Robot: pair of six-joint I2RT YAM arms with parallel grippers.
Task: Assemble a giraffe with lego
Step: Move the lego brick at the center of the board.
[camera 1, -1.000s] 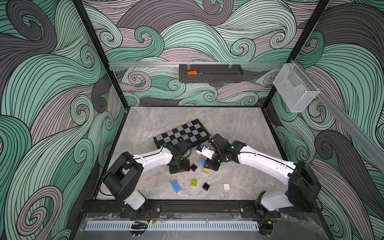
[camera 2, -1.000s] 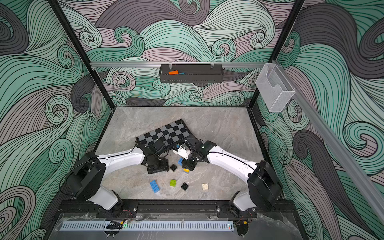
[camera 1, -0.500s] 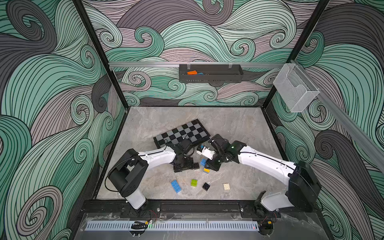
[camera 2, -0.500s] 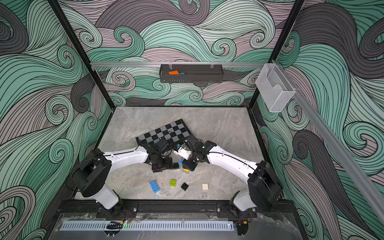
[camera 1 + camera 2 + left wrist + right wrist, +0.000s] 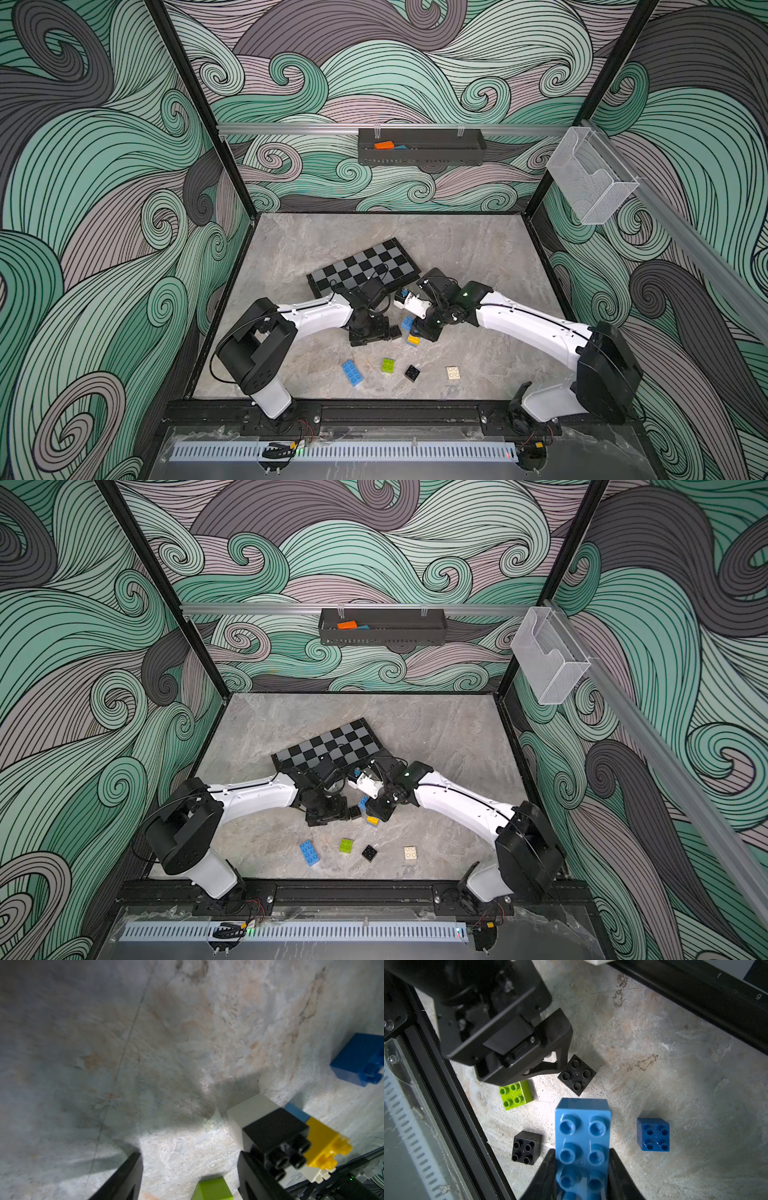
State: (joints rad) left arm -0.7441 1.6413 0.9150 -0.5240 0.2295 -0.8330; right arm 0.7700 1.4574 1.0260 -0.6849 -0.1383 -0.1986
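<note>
Wave-patterned green and grey walls [image 5: 104, 208] box in the grey marbled surface [image 5: 478, 257], where a chequered board [image 5: 361, 270] lies askew in the middle. The only writing I can pick out on my feeds is two small marks [image 5: 759, 996] like an "f" and a "g" on the board's black border.

Both arms stretch low from the front rail [image 5: 395, 415] and meet just in front of the board, wrists bent down. My right hand [image 5: 582, 1153] is clamped on the giraffe [image 5: 582, 1126], pinching its light-blue oblong brick. The left wrist view shows white, black and yellow bricks joined to it.

My left hand [image 5: 187, 1167] has its fingers spread and grips nothing. It sits just beside the giraffe, one fingertip right by a black square brick [image 5: 576, 1075].

Loose lego [image 5: 389, 365] lies nearer the front rail: blue, lime, black and cream pieces.
</note>
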